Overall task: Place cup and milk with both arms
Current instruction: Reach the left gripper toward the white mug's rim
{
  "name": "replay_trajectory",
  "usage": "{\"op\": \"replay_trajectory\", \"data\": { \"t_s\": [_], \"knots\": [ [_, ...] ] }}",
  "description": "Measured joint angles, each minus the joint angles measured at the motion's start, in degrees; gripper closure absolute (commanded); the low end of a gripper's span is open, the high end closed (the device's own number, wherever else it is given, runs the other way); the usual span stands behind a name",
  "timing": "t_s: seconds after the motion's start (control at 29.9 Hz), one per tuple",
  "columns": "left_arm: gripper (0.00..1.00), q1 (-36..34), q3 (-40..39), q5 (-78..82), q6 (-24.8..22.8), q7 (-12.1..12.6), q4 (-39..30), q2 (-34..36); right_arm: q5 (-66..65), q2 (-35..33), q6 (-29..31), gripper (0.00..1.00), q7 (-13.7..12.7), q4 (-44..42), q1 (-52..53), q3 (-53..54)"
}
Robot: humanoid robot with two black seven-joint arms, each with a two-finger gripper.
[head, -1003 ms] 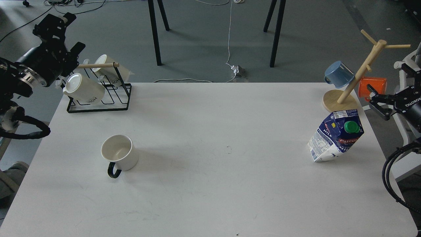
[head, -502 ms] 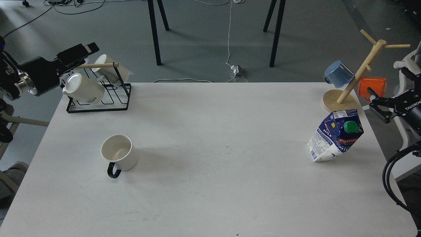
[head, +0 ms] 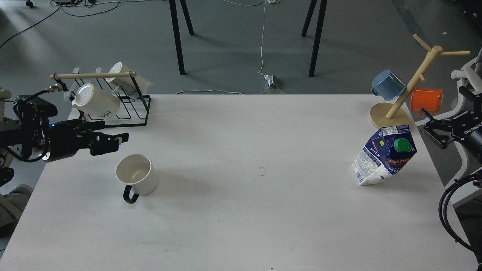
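Standing near the white worktop's [head: 241, 210] left edge: white ceramic cup with black loop handle [head: 136, 178]; left pincer [head: 115, 140] just beside it, parted, empty. Near right edge: blue-and-white gable-top milk carton [head: 385, 156]; right pincer [head: 433, 126] parted, empty.

grey floor [head: 233, 45] with trailing cables [head: 262, 37], black table legs [head: 177, 34] beyond the white table [head: 241, 210]

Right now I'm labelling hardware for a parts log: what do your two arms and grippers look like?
Both are black. The left gripper ends a blocky black forearm with a small blue light, a silver ring, and thin cables on top. The right gripper has angular black fingers on a body printed with white lettering, seen upside down. Thick black cables loop below the right arm.
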Motion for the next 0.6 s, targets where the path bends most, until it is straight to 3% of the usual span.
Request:
{"op": "replay_trajectory", "data": {
  "t_s": [0.13,0.6],
  "knots": [
    [0.02,1.6,0.2,0.5,1.9,0.0,1.8,-0.3,0.0,0.0,0.0,0.02,0.0,0.1,-0.2,0.0],
    [0.03,2.2,0.0,-1.9,1.6,0.0,1.8,-5.4,-0.1,0.0,0.0,0.02,0.0,0.0,-0.7,0.0]
  ]
}}
